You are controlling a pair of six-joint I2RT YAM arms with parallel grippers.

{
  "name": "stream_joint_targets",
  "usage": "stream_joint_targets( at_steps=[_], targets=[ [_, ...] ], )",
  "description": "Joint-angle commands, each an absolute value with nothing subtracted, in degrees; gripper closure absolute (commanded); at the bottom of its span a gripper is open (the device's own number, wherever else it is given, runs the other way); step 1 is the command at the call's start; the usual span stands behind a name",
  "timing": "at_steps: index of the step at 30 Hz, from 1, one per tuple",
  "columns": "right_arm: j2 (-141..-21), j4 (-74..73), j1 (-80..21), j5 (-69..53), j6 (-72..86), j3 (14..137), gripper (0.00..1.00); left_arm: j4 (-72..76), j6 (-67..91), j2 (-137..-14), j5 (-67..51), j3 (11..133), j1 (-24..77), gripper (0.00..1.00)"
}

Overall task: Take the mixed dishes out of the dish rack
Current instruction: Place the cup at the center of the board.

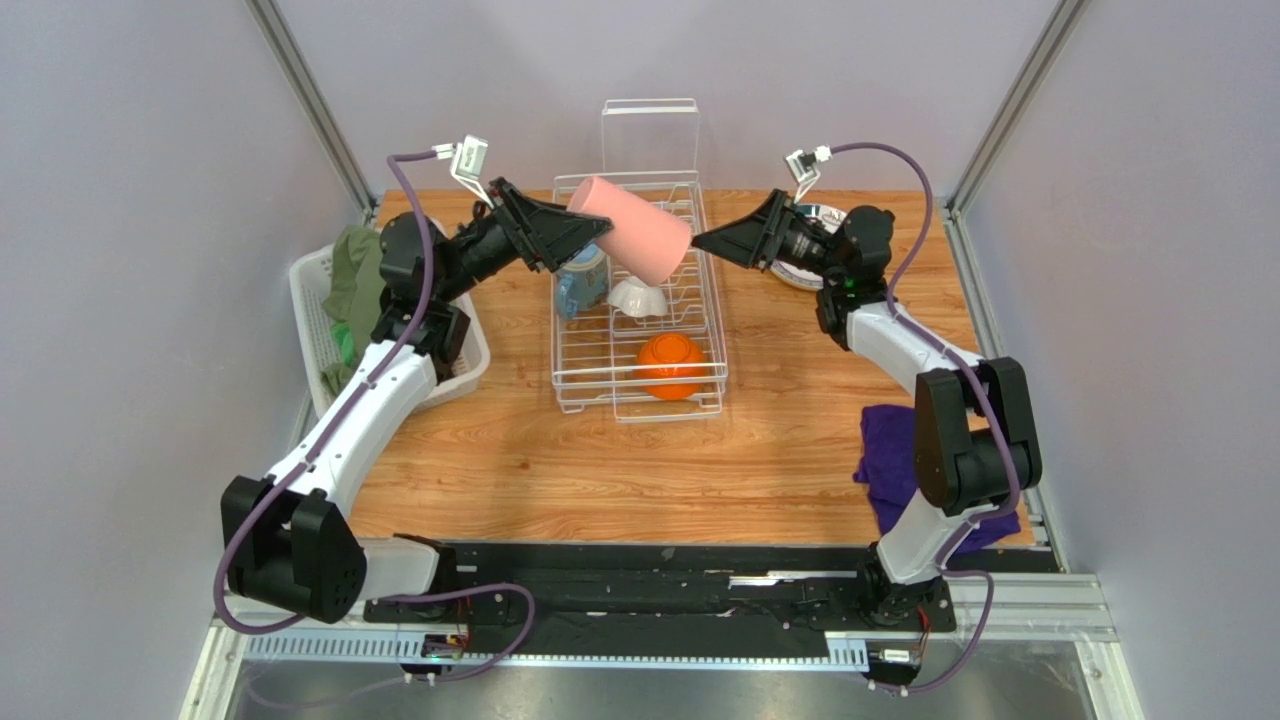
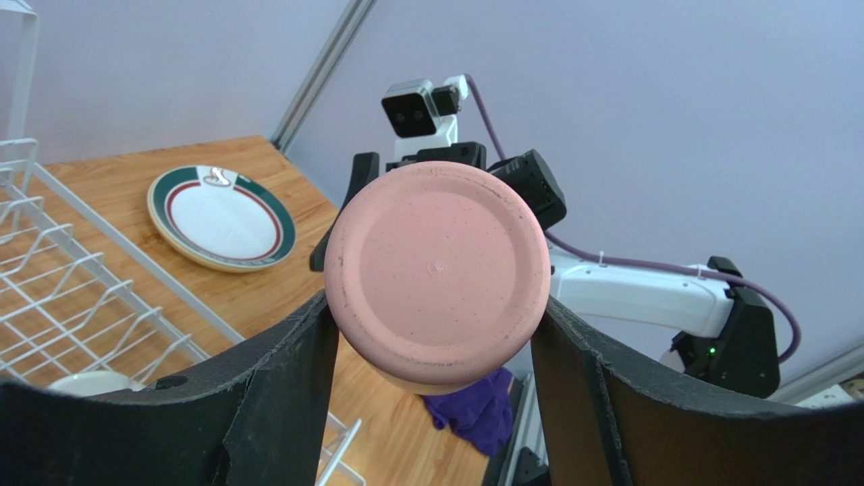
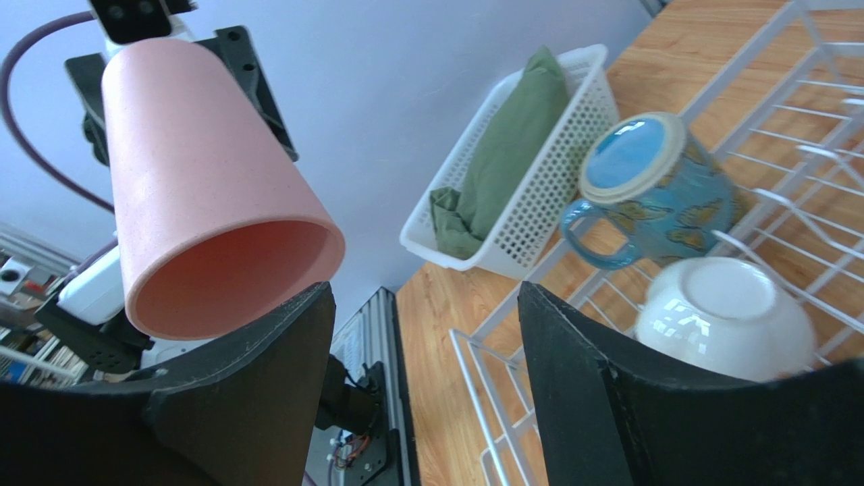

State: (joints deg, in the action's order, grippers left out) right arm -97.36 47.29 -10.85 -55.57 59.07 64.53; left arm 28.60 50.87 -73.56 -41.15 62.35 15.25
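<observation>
The pink cup (image 1: 631,225) lies on its side in the air above the dish rack (image 1: 706,323), base toward the left arm. My left gripper (image 1: 589,236) is shut on it, a finger on each side near the base (image 2: 436,268). My right gripper (image 1: 703,240) is open just off the cup's open mouth (image 3: 233,278), with nothing between its fingers (image 3: 426,294). In the rack sit the blue patterned mug (image 3: 649,187), the small white cup (image 3: 725,314) upside down, and the orange bowl (image 1: 672,365). The dark-rimmed plate (image 2: 221,216) lies on the table right of the rack.
A white slatted basket (image 1: 319,338) holding a green cloth (image 1: 355,267) stands left of the rack. A purple cloth (image 1: 899,447) lies at the table's right near edge. The rack's white wire frame stands upright at its far end.
</observation>
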Motion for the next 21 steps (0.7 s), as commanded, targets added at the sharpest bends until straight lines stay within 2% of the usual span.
stream_joint_targets(
  at_steps=[1, 16, 21],
  targets=[
    [-98.0, 54.9, -13.7, -54.1, 62.4, 67.1, 0.3, 39.4, 58.2, -74.4, -41.7, 61.5, 15.0, 1.0],
    [-98.7, 56.2, -18.6, -52.1, 63.0, 69.3, 0.35, 42.6, 61.1, -74.6, -41.4, 59.3, 15.0, 1.0],
    [-99.2, 55.9, -19.5, -51.9, 62.9, 70.9, 0.4, 44.1, 62.1, -74.6, -40.7, 57.9, 15.0, 1.0]
  ],
)
